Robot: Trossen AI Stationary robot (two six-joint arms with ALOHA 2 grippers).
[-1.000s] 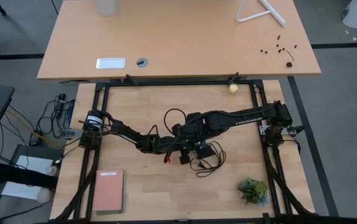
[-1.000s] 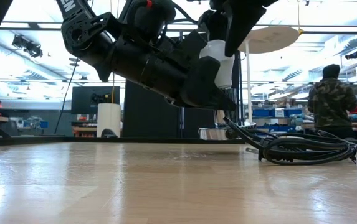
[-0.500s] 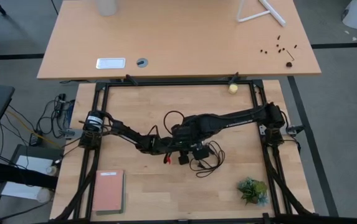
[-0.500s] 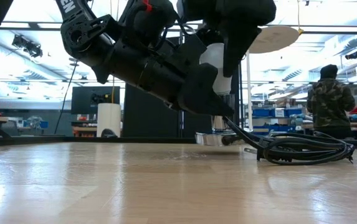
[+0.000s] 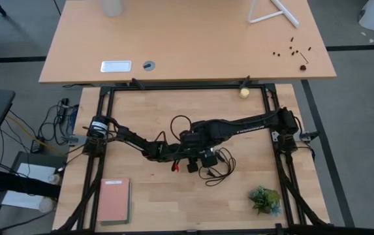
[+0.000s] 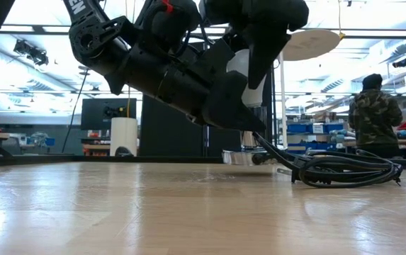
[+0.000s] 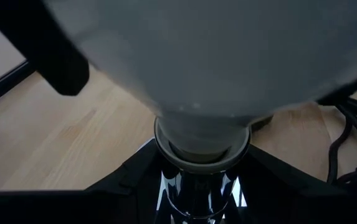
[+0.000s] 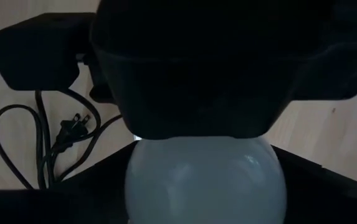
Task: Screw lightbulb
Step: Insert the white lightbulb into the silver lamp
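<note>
Since a second earlier the right gripper [image 5: 193, 145] had slid closer over the lightbulb [image 6: 239, 71]. The bulb sat above the coiled cord [image 6: 344, 170], its base seated in the left gripper [image 5: 185, 154], fingers closed. Screwing seemed underway; next, another twist. Right fingers: closing.

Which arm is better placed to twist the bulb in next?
Right. The right gripper is closing on the lightbulb at its round end, while the left gripper holds the socket under its base, so the left probably serves best steadying it.
</note>
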